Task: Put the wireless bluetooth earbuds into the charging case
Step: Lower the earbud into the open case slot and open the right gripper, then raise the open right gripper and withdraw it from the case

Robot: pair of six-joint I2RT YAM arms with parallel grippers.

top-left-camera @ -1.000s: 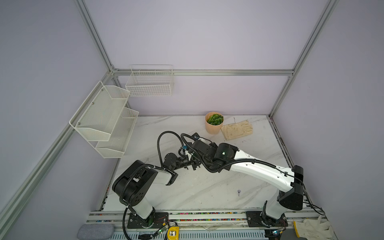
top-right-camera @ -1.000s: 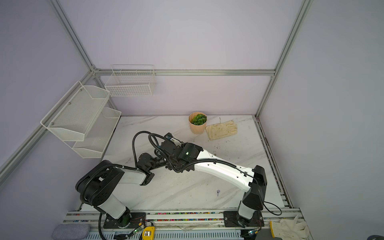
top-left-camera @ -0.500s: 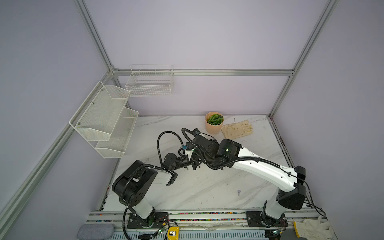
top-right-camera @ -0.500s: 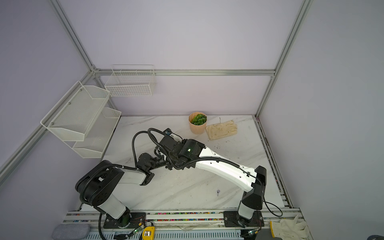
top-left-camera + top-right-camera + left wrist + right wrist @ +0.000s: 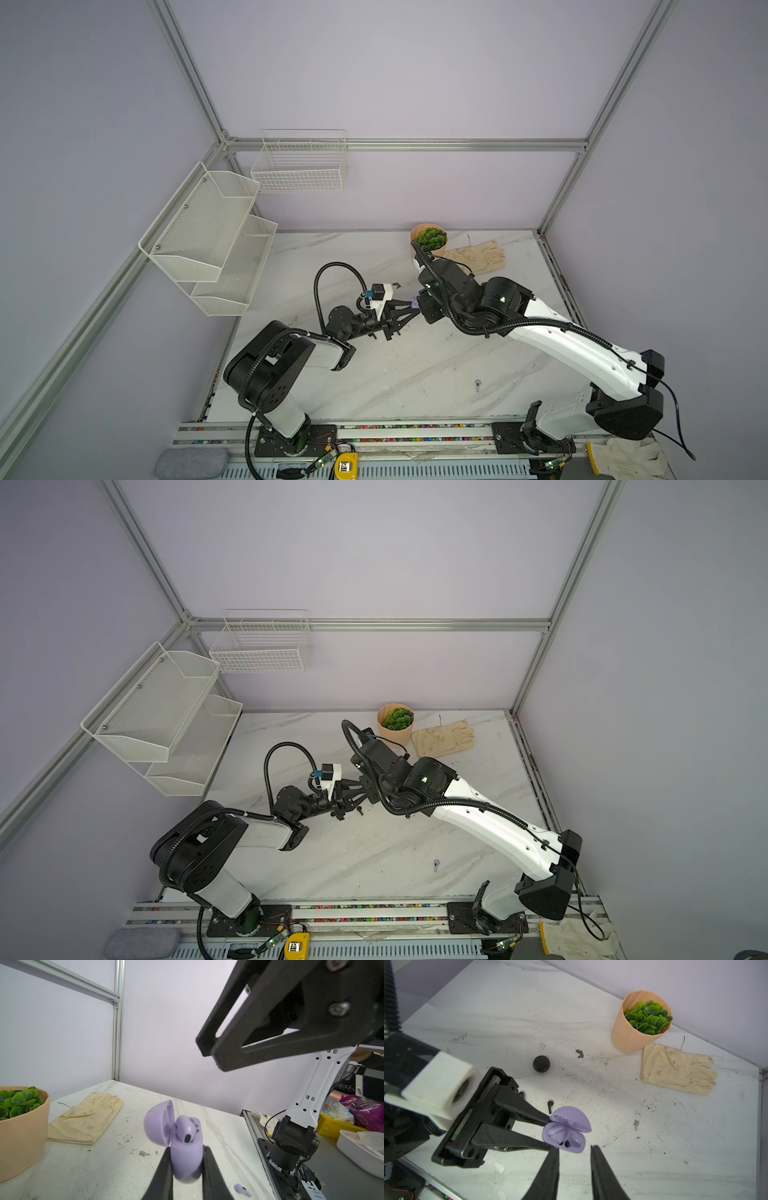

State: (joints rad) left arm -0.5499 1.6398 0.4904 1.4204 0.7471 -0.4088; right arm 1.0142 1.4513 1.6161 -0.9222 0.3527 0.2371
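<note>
Left wrist view gives you the clearest look at the grip. Your left gripper (image 5: 187,1152) is clamped on the lilac charging case (image 5: 187,1164), with one finger pressed flat against each side of its lower half. The case is held up off the table (image 5: 116,1167), with its lid hinged back and open. One lilac earbud (image 5: 185,1129) sits in the case, its head poking up above the rim. You cannot tell whether it is fully down in its well.

From the right wrist view, your right gripper (image 5: 574,1148) hangs just above the open case, its two fingers a little apart with nothing between them. The left wrist view shows clear air between those fingers and the case, so this gripper touches nothing.

A second lilac earbud (image 5: 242,1189) lies loose on the table towards the right arm's base, well apart from the case. A black earbud (image 5: 549,1106) lies on the table near the left gripper's fingers. A round black case (image 5: 541,1064) sits closed a little beyond it.
</note>
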